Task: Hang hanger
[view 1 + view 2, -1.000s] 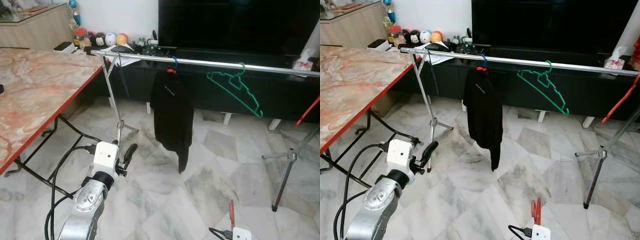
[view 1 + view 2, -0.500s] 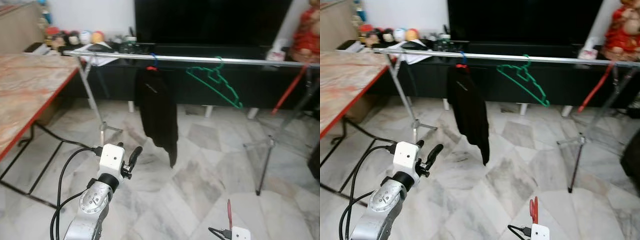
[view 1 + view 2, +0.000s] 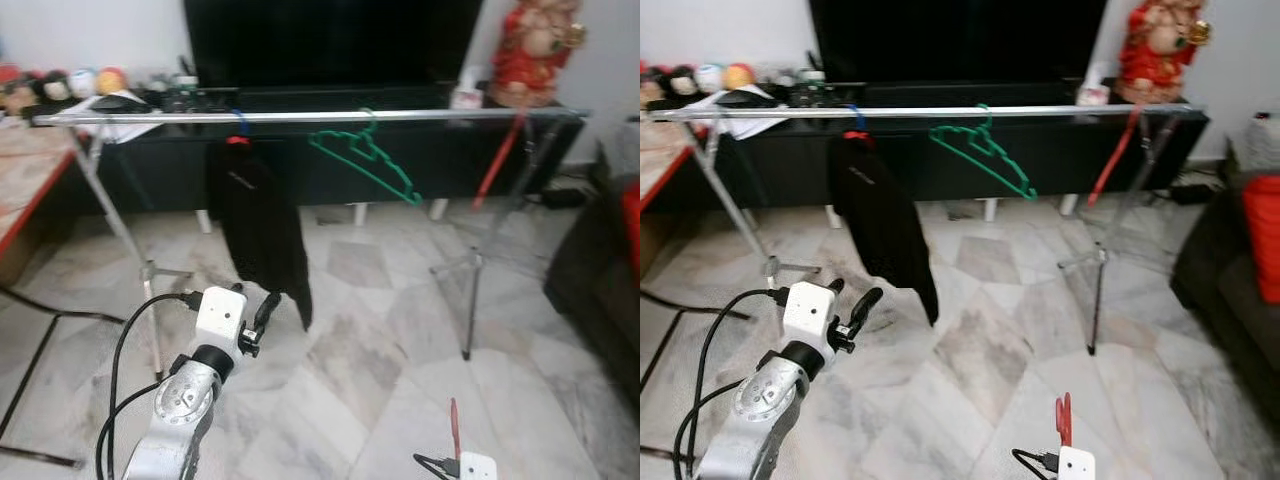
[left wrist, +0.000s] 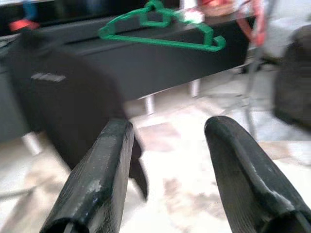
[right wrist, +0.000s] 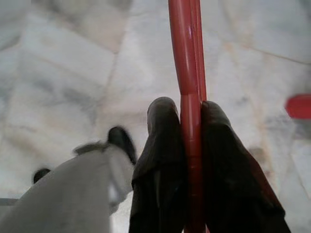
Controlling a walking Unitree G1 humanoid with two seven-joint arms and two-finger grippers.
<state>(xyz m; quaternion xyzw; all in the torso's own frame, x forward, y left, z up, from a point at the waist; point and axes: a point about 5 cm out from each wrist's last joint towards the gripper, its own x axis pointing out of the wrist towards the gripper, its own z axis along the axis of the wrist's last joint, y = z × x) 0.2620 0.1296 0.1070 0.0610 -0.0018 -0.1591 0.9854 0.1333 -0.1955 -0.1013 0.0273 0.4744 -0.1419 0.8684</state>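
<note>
Clamped between the two black fingers of the right gripper (image 5: 191, 145), a thin red plastic hanger (image 5: 187, 73) is held, its bar running straight out past the fingertips (image 5: 163, 109) over the pale marbled floor tiles (image 5: 63, 73). In the eye views the same red bar is seen upright above the right wrist, low and to the robot's right. The left gripper (image 4: 167, 128) is carried with fingers (image 4: 112, 155) parted and nothing between them. Beyond those fingertips, a black garment (image 3: 262, 225) is hung from a long silver rail on tripod legs (image 3: 300, 116), with an empty green plastic hanger (image 3: 362, 160) hooked just beside it on the rail. A black television unit (image 3: 320, 40) is set behind the rail. A red figurine (image 3: 535, 45) stands at its right end.
</note>
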